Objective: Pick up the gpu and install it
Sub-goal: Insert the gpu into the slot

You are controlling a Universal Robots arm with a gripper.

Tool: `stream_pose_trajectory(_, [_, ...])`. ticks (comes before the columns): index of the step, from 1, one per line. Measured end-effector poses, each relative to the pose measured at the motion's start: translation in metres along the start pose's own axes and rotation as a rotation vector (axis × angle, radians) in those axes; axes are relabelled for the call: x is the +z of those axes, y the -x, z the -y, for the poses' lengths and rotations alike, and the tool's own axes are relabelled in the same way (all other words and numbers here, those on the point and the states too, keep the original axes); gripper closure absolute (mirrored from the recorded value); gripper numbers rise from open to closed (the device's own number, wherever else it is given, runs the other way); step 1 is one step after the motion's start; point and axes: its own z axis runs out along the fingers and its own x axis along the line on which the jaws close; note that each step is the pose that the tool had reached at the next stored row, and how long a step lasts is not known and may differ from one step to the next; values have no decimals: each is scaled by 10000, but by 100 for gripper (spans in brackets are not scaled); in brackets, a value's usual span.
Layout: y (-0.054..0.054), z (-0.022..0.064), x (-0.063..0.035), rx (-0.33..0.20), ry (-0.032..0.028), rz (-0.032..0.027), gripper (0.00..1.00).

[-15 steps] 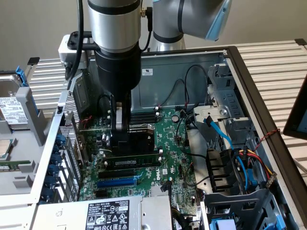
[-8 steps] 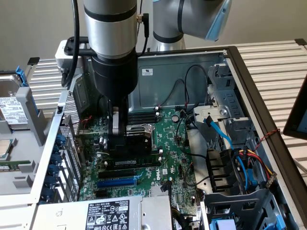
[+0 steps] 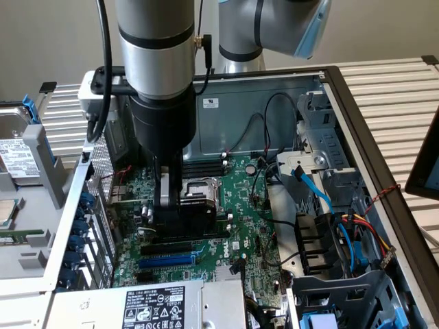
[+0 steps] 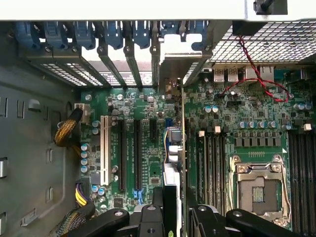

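The gripper [image 3: 173,200] is clamped on the gpu [image 3: 197,209]. It holds the card on edge, low over the motherboard [image 4: 247,113] and just beside the long black slot [image 3: 185,240]. I can't tell whether the card is seated. To my eye it must stay upright, parallel to the slot, with its bracket at the case's rear openings [image 4: 129,54] and the pressure even.

The silver cylindrical arm link [image 3: 154,27] carries black bands; light-blue joint cap [image 3: 312,31]; black cable [image 3: 103,55] alongside; black gripper [image 4: 173,207] linkage with round screws.
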Motion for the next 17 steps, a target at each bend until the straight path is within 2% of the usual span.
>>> stream_pose_trajectory(6, [-30,-2,56,-2,1,35,73])
stream_pose_trajectory(13, [-29,-36,95,1,2,35,73])
stream_pose_trajectory(16, [-18,-38,98,0,1,21,73])
stream_pose_trajectory(17, [-2,-38,100,-6,-1,-14,73])
